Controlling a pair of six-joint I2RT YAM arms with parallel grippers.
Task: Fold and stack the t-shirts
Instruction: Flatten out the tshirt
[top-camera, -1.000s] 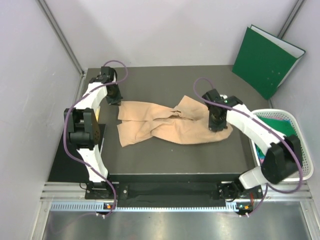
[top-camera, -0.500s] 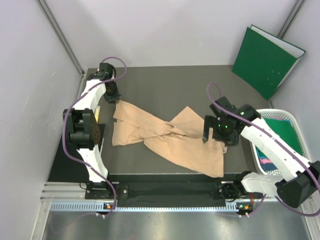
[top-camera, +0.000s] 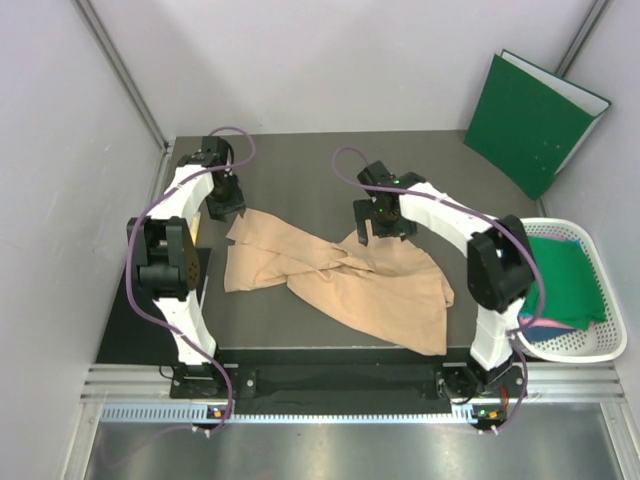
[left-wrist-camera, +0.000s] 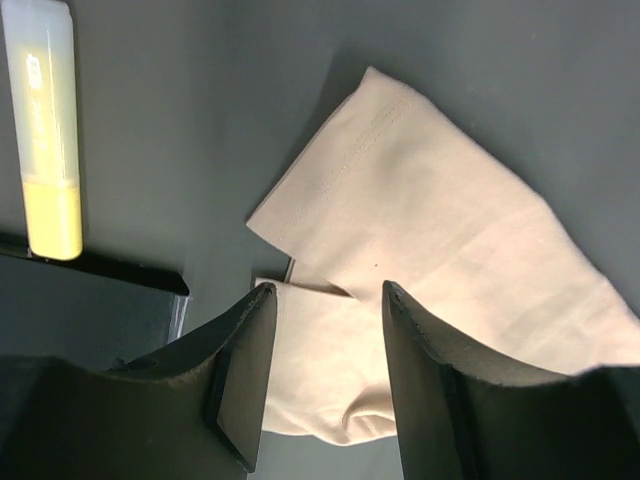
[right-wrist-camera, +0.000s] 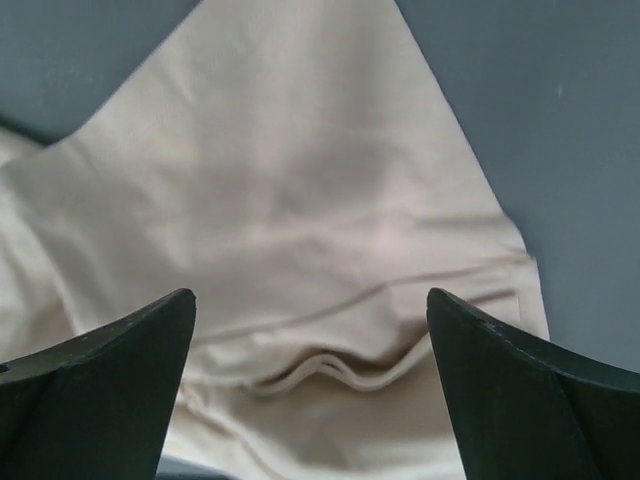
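Little is done, I think: the peach t-shirt (top-camera: 340, 285) lies twisted and unfolded on the middle of the counter (top-camera: 300, 170). The left pincer (left-wrist-camera: 325, 295) and the right pincer (right-wrist-camera: 310, 295) hover over its far edge, fingers apart, holding nothing. A green t-shirt (top-camera: 565, 280) waits in the basket (top-camera: 600, 250).

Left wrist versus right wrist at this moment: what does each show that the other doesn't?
Only left wrist: a yellow-and-white cylindrical stick near a black slab's edge, and a stitched sleeve hem. Only right wrist: a curved folded seam between widely spread fingers. Both: the pale peach-beige cloth t-shirt on the dark grey table.
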